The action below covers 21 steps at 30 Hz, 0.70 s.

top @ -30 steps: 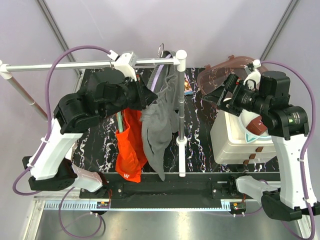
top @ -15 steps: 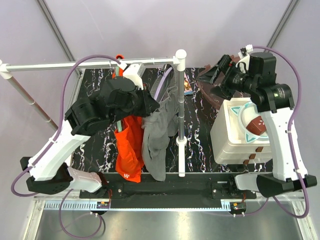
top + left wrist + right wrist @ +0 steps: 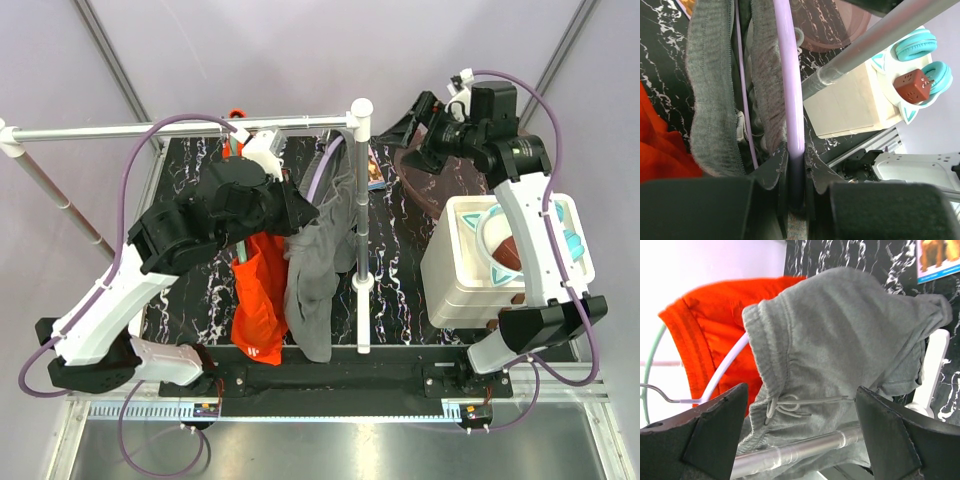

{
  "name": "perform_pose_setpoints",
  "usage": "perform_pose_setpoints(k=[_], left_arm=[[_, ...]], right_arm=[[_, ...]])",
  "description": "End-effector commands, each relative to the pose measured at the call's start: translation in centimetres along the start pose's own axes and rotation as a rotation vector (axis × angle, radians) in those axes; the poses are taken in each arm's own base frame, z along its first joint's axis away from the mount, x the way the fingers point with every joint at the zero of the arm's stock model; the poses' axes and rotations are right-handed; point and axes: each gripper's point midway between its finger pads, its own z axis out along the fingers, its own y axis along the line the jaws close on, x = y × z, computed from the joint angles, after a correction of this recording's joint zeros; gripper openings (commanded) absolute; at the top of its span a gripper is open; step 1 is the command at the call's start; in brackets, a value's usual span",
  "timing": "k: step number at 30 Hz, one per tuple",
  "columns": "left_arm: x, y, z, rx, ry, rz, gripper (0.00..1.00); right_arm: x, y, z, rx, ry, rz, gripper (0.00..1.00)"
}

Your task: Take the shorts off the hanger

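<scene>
Gripping the lilac hanger (image 3: 792,100) is my left gripper (image 3: 796,167): its two fingers are pressed together on the hanger's smooth arm, with no gap showing either side of it. In my left wrist view that arm runs up toward 12 o'clock through the grey shorts (image 3: 710,100), whose ribbed waistband hangs on both sides of it, and the orange-red shorts (image 3: 660,155) bunch at 8 o'clock. From above, the grey pair droops at the middle of the frame, against the upright post (image 3: 362,310) of the rack, and the orange-red pair hangs just beside it at 9 o'clock, touching it. Both hang below the horizontal rail (image 3: 80,131). My right gripper (image 3: 801,390) is raised at 1 o'clock in the overhead view, well apart from the fabric, its fingers spread wide and holding nothing. Between them, in its wrist camera, I see the grey waistband with its looped drawstring (image 3: 790,405) dead centre, and the orange-red pair behind at 10 o'clock. A white box (image 3: 450,280) sits at 3 o'clock of the post, with teal headphones (image 3: 920,47) and a red-brown cube (image 3: 912,85) on top.
</scene>
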Motion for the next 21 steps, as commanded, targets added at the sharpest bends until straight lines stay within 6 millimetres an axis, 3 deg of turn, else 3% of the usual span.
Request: perform_pose_setpoints(k=[1, 6, 9, 21], left_arm=[[-2.8, -2.4, -1.3, 0.125, -0.115, -0.055, 0.0], [-1.7, -1.6, -1.8, 0.148, -0.124, -0.045, 0.0], [-1.8, -1.4, -3.2, 0.18, -0.154, -0.047, 0.0], [-0.3, -1.5, -3.9, 0.268, -0.158, -0.054, 0.0]], right_arm=[[1.0, 2.7, 0.5, -0.126, 0.038, -0.165, 0.95], [2.8, 2.6, 1.8, -0.163, 0.094, -0.235, 0.89], [3.8, 3.3, 2.5, -0.192, 0.125, -0.264, 0.81], [6.2, 4.0, 5.0, -0.197, 0.167, -0.321, 0.74]])
